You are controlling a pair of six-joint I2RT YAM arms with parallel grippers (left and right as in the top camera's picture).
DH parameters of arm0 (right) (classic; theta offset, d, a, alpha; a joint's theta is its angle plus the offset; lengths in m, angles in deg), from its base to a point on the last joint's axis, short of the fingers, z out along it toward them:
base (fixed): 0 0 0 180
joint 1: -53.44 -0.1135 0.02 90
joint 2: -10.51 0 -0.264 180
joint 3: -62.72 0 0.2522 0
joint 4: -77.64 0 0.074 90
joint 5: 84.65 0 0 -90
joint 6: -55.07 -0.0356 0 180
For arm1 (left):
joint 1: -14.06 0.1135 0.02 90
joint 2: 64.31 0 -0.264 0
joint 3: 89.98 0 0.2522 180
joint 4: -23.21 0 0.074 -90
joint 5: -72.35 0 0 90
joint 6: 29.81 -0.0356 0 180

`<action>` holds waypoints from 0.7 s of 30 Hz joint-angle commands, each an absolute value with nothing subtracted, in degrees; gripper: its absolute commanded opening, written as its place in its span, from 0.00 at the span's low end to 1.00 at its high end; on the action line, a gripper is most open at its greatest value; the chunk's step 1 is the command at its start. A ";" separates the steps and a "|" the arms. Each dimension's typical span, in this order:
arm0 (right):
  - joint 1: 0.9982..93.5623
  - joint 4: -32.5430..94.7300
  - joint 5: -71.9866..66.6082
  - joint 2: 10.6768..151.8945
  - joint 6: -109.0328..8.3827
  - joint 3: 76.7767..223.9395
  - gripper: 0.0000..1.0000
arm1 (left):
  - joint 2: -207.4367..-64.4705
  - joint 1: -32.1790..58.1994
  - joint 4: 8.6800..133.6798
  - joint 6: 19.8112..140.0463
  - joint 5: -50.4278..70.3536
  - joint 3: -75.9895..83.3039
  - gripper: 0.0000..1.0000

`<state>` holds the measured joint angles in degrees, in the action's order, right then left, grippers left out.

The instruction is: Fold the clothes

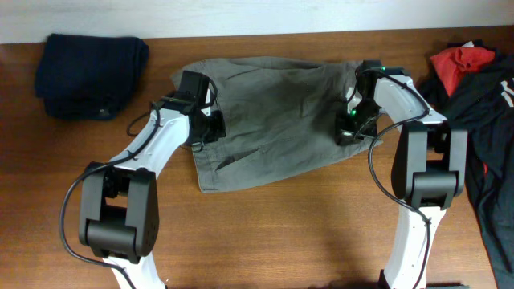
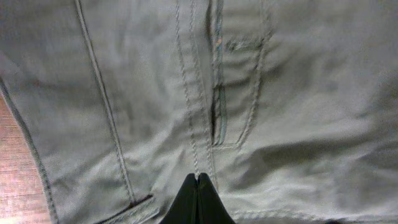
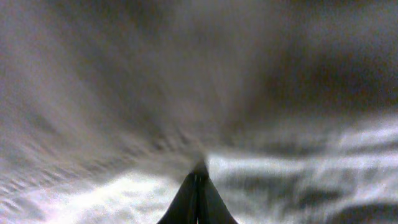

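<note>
A grey-green pair of shorts (image 1: pixel 273 120) lies spread across the middle of the wooden table (image 1: pixel 305 233). My left gripper (image 1: pixel 210 127) rests on its left side. In the left wrist view the fingers (image 2: pixel 198 177) are pressed together on the fabric (image 2: pixel 280 112), where the stitched seams near a pocket meet the tips. My right gripper (image 1: pixel 347 128) is at the garment's right edge. In the right wrist view its fingers (image 3: pixel 199 171) are shut, and blurred cloth (image 3: pixel 155 93) draws in toward the tips.
A folded dark navy garment (image 1: pixel 90 68) sits at the back left. A heap of red and black clothes (image 1: pixel 474 80) lies at the right edge, next to the right arm. Bare wood runs along the front of the table.
</note>
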<state>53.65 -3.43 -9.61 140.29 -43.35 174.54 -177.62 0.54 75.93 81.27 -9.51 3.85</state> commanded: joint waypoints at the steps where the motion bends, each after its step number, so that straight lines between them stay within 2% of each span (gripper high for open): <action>1: 53.41 -7.91 -9.48 139.48 -44.90 173.43 0.04 | -178.43 1.00 77.00 79.98 -9.95 3.74 0.01; 5: 52.19 -14.77 -9.45 139.48 -44.88 173.43 0.04 | -178.43 1.28 77.53 79.96 -9.97 3.74 0.02; 10: 48.03 -15.23 -9.37 139.30 -45.69 173.45 0.04 | -178.41 1.26 78.47 79.79 -9.97 3.74 0.01; 13: 45.87 -10.73 -9.02 137.91 -46.92 173.60 0.04 | -178.39 1.26 77.86 79.76 -9.97 3.74 0.01; 16: 46.05 -4.09 -9.02 135.26 -47.46 175.22 0.04 | -178.39 1.26 71.47 75.20 -10.06 3.74 0.01; 21: 47.93 6.27 -3.05 132.97 -47.22 181.54 0.04 | -178.41 1.26 64.20 75.07 -14.56 3.74 0.01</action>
<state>46.68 2.62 -8.40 136.75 -46.85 176.60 -177.69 0.96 66.60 76.95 -10.87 3.81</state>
